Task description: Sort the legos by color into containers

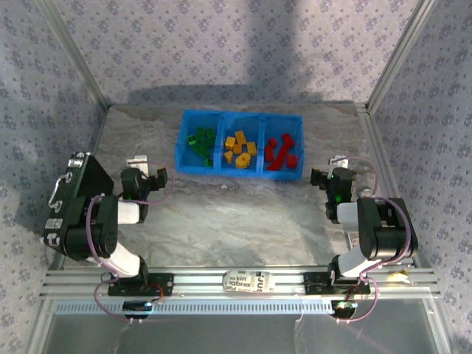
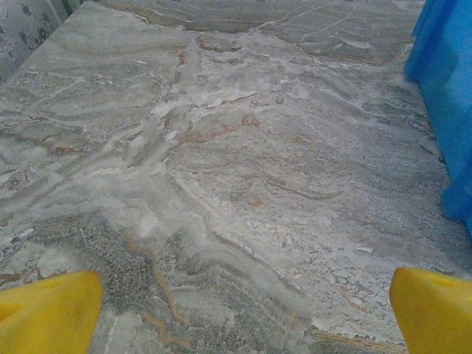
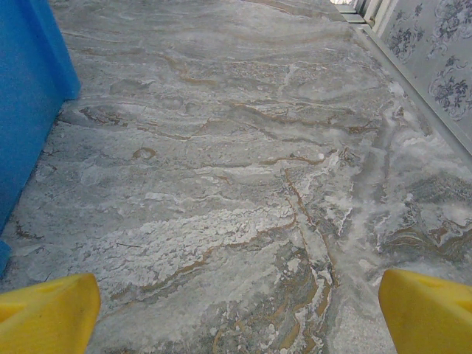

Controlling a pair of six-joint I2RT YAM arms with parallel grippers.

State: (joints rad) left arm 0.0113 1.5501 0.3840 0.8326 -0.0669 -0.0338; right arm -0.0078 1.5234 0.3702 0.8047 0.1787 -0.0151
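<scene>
The blue tray [image 1: 221, 169] stands at the back middle of the marble table. Its three containers lie side by side: green legos [image 1: 200, 142] in the left one, yellow-orange legos [image 1: 240, 149] in the middle one, red legos [image 1: 281, 151] in the right one. My left gripper [image 1: 147, 168] hovers low, in front of and to the left of the tray, open and empty. In the left wrist view its yellow fingertips [image 2: 48, 310] stand wide apart over bare table, the tray wall [image 2: 446, 88] at the right. My right gripper [image 1: 327, 168] is open and empty to the tray's right. Its view has the tray wall [image 3: 26, 88] at the left.
A black case with a metal handle [image 1: 70, 195] leans at the left edge beside the left arm. An aluminium rail [image 1: 243, 280] runs along the near edge. Patterned walls and metal posts enclose the table on three sides.
</scene>
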